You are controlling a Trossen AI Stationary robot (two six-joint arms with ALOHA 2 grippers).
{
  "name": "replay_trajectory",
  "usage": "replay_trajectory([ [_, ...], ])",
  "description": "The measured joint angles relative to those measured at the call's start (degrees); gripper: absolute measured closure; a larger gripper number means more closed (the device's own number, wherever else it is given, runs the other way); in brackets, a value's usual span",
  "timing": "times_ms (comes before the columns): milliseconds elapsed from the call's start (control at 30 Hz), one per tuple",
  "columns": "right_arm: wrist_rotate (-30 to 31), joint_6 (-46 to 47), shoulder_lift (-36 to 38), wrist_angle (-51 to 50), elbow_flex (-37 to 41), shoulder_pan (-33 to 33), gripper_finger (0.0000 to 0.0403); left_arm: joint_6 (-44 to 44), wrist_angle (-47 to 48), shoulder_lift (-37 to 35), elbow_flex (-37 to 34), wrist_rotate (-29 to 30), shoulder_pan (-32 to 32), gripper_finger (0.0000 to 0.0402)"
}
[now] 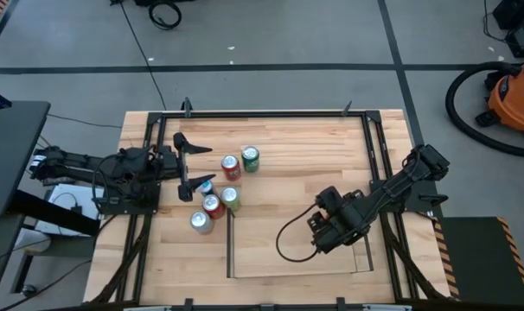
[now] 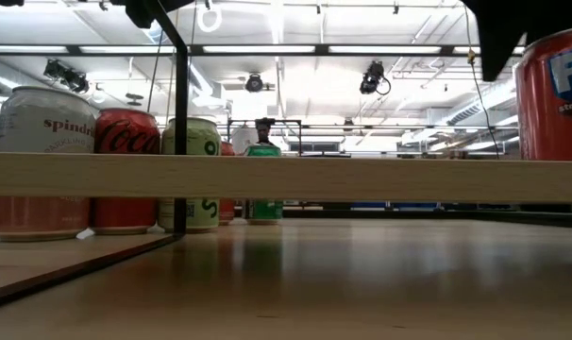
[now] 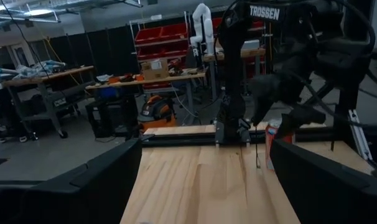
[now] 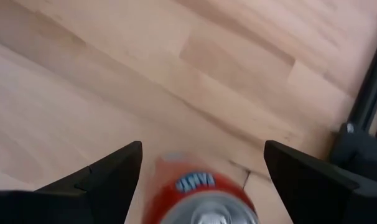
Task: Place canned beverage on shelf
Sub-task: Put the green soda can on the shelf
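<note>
Red can (image 4: 201, 193) upright on shelf (image 1: 279, 259), between spread fingers of right gripper (image 4: 201, 180); placement apparently done, retreat pending. Left gripper (image 1: 191, 164) open, idle beside can cluster (image 1: 219, 194).

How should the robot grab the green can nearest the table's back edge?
Probably around the green can's round middle, coming down from above with the fingers on its front and back. It stands upright, and a red can crowds one side.

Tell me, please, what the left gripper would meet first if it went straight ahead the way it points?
Probably just open air first; the left gripper is open, and farther along its line stand the right arm and a red can, though depth is unclear.
</note>
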State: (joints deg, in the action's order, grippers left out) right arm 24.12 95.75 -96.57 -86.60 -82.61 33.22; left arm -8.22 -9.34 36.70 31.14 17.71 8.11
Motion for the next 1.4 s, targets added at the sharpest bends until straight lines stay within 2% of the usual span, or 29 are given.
replay_trajectory([
  [67, 3.1, -1.7, 0.0, 0.6, 0.0, -0.2, 0.0055, -0.5, 2.4, -0.4, 0.0, -1.3, 0.0, 0.0033],
  [233, 13.1, -9.5, 0.0, 4.6, 0.0, -1.7, 0.0055, 0.8, 15.7, -2.3, 3.7, -10.6, 0.3, 0.0033],
  [400, 16.7, -24.2, 0.0, 14.1, 0.0, -6.9, 0.0055, 7.0, 22.7, -3.9, 5.7, -11.5, 2.1, 0.0033],
  [700, 9.8, -54.5, -0.6, 40.9, -0.1, -19.7, 0.0055, 11.7, 23.8, -3.7, 5.6, -11.4, 6.0, 0.0034],
  [833, 5.8, -64.3, -3.3, 49.7, -0.1, -24.1, 0.0055, 11.7, 23.6, -3.7, 4.9, -10.8, 8.1, 0.0034],
  [933, 5.2, -71.0, -5.9, 55.3, 0.0, -26.8, 0.0055, 11.8, 23.6, -3.7, 4.9, -9.0, 9.6, 0.0034],
  [1067, 4.2, -77.5, -8.0, 62.7, 0.0, -30.5, 0.0055, 13.1, 24.7, -3.7, 4.9, -8.0, 11.5, 0.0034],
  [1200, 0.3, -82.4, -9.0, 67.8, 0.0, -34.6, 0.0055, 14.1, 26.0, -3.7, 4.9, -7.9, 12.7, 0.0034],
  [1400, -3.2, -86.9, -10.9, 71.8, 0.1, -39.6, 0.0052, 14.2, 26.9, -3.7, 4.9, -7.9, 13.4, 0.0034],
])
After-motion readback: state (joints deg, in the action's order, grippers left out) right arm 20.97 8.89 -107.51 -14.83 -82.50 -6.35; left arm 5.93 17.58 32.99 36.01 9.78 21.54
